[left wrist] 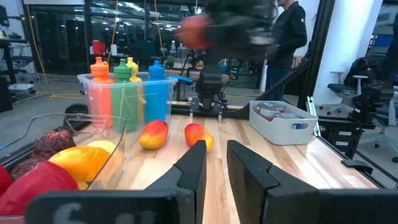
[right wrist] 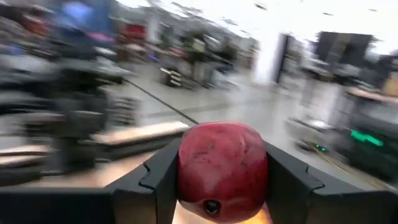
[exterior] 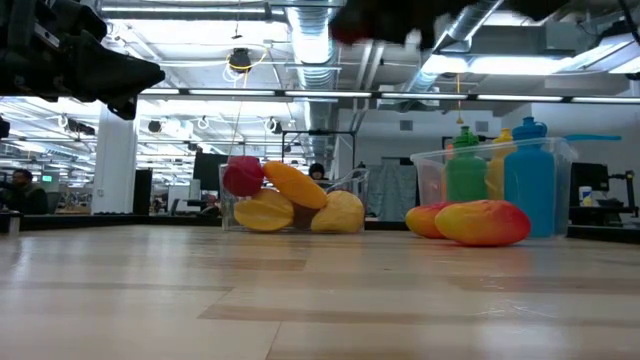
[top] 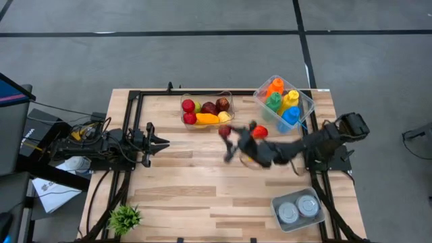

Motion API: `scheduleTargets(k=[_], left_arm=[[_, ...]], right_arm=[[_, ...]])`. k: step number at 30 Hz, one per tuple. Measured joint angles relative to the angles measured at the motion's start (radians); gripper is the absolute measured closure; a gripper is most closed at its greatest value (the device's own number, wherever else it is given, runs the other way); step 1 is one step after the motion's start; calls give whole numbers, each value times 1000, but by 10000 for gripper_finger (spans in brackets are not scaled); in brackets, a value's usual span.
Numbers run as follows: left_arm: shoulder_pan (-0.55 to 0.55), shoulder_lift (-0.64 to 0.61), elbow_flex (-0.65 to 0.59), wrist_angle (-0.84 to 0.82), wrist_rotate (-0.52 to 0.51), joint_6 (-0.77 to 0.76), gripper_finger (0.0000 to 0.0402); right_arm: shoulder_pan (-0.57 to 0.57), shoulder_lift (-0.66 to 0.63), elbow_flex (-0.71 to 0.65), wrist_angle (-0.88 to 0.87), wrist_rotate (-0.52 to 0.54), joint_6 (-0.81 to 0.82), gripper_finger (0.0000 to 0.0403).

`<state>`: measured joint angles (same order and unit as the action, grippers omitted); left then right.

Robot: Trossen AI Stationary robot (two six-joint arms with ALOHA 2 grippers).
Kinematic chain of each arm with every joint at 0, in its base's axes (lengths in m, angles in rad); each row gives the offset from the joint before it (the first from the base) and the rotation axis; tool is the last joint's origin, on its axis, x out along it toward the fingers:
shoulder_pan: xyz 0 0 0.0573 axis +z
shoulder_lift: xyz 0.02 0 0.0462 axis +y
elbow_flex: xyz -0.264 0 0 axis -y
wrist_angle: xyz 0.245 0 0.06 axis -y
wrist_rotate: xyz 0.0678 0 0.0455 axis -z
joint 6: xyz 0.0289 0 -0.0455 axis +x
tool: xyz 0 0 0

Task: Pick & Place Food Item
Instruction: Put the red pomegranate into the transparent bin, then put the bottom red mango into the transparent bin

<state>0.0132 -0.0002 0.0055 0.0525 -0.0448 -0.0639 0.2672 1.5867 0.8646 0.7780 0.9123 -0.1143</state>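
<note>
The right claw (right wrist: pixel 222 186) grips a red fruit (right wrist: pixel 222 169) beside the clear fruit bin (top: pixel 229 101); the left claw (top: pixel 164 142) waits nearly closed.

— Facility type?
— Open-plan robotics lab: exposed ceiling ducts (exterior: pixel 310 40), black framed test rigs (left wrist: pixel 214 93), office chair (left wrist: pixel 367 74) (a person (left wrist: pixel 287 37) stands behind the wooden workbench (top: pixel 202 196)).

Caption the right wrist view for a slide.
Right tool shut on a dark red fruit, carried in motion above the table.

dark red apple (right wrist: pixel 222 169), black hand (right wrist: pixel 221 180), orange, green, yellow, blue bottles (top: pixel 283 102)
</note>
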Motion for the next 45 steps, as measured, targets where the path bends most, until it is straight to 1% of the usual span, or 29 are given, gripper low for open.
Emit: scheduleTargets(k=[2, 6, 8, 11, 15, 20, 25, 28, 31, 35, 45], left_arm=[[0, 0, 0, 0, 0, 0, 348], [0, 0, 0, 0, 0, 0, 348], [0, 0, 0, 0, 0, 0, 348], [0, 0, 0, 0, 0, 0, 348], [0, 0, 0, 0, 0, 0, 348], [0, 0, 0, 1, 1, 0, 348], [0, 0, 0, 0, 0, 0, 348], [0, 0, 0, 0, 0, 0, 348], [0, 0, 0, 0, 0, 0, 348], [0, 0, 0, 0, 1, 0, 348], [0, 0, 0, 0, 0, 0, 348]], right_arm=[[-112, 0, 0, -61, -55, 57, 224], [-346, 3, 25, -227, -301, 268, 226], [-441, 20, 71, -334, -394, 345, 224], [-537, 64, 158, -502, -506, 386, 222], [-596, 170, 318, -655, -638, 382, 221], [-597, 350, 557, -807, -660, 336, 221], [-603, 516, 797, -1035, -659, 321, 221], [-606, 587, 916, -1141, -653, 314, 221], [-603, 639, 1008, -1198, -654, 301, 220], [-603, 676, 1076, -1232, -657, 297, 210], [-603, 677, 1078, -1243, -672, 284, 143]])
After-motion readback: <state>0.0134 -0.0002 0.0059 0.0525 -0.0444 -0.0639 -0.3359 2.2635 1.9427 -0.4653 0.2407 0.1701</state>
